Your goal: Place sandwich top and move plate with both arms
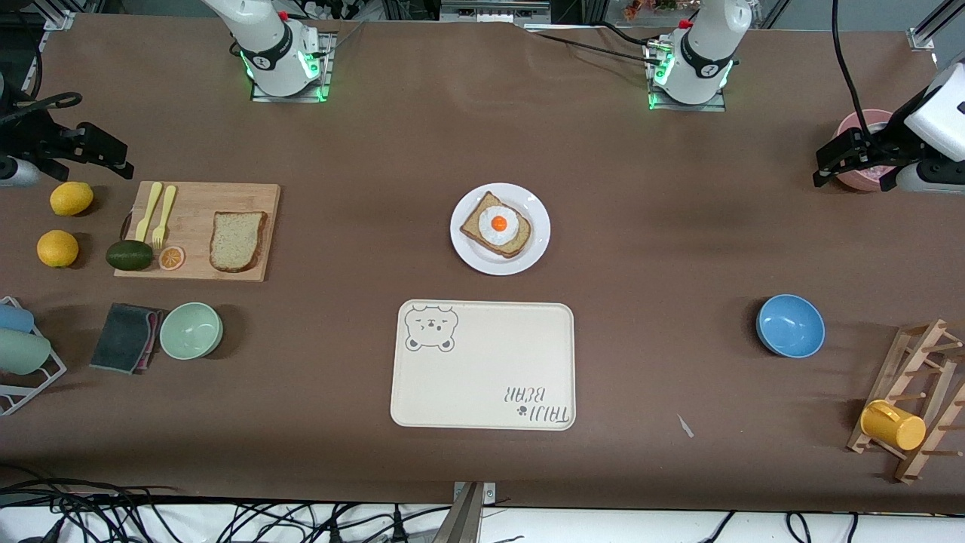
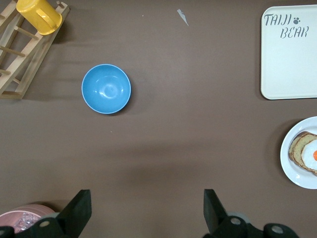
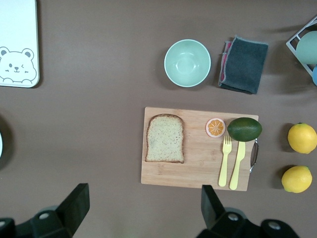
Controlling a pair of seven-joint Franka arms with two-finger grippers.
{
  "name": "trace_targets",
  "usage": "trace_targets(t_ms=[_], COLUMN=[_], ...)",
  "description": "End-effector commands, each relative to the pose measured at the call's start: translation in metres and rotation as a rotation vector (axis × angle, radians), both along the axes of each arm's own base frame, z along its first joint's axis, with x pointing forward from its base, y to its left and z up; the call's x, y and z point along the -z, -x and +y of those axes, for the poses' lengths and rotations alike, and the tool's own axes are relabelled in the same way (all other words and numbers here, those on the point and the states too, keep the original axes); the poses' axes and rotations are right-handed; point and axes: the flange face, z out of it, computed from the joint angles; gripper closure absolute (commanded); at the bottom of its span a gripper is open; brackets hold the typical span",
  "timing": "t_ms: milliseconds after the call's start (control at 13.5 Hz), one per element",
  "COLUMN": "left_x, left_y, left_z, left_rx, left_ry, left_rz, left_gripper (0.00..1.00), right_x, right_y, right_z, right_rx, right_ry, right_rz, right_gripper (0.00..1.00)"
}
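Sandwich top (image 3: 165, 138) on board (image 3: 198, 171), under spread right gripper (image 3: 141, 210).

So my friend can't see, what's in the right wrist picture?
A plain bread slice lies on a wooden cutting board beside an orange slice, avocado and yellow cutlery. The open right gripper hangs above the table.
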Motion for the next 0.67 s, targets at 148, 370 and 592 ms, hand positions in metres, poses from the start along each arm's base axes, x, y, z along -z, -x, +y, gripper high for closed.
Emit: trace_targets(t_ms=[148,370,592], left_x=[-0.0028,-0.0048,-0.0039], left_y=[-0.0018,-0.0012,-0.0016], left_z=[0.0051,0.0060,0.0058], left_rx=[0.018,0.016,0.017], left_ry=[-0.024,-0.024,-0.023], left_rz=[0.003,0.001,0.003], left_gripper=[0.00,0.00,0.00], right_x=[-0.0021,-0.0021,-0.0020], right_y=[0.0050,0.0050,0.0051], right_z=[0.0021,0.0021,0.0021], right_rx=[0.007,0.007,0.007], right_ry=[0.017,0.017,0.017], right_rz=[-0.009,-0.009,-0.008], right_gripper=[0.00,0.00,0.00])
